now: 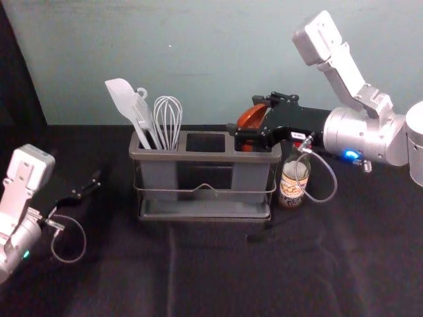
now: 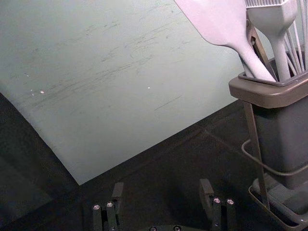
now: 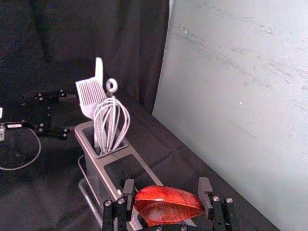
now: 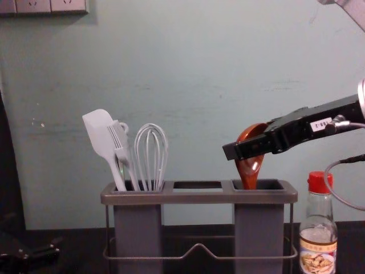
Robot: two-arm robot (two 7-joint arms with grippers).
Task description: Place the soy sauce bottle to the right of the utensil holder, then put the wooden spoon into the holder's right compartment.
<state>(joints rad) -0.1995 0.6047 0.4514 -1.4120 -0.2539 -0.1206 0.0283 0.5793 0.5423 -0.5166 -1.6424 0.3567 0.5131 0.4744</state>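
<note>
The dark cloth-covered table (image 1: pixel 132 284) bears the utensil holder (image 1: pixel 218 156) near its back edge, the soy sauce bottle (image 1: pixel 292 190) just right.

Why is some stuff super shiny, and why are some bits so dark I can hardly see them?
In the chest view, light makes a glint on the smooth spoon; in the head view, a blue light glows on the right arm; in the left wrist view, the black left claw nearly blends into the dark cloth.
</note>
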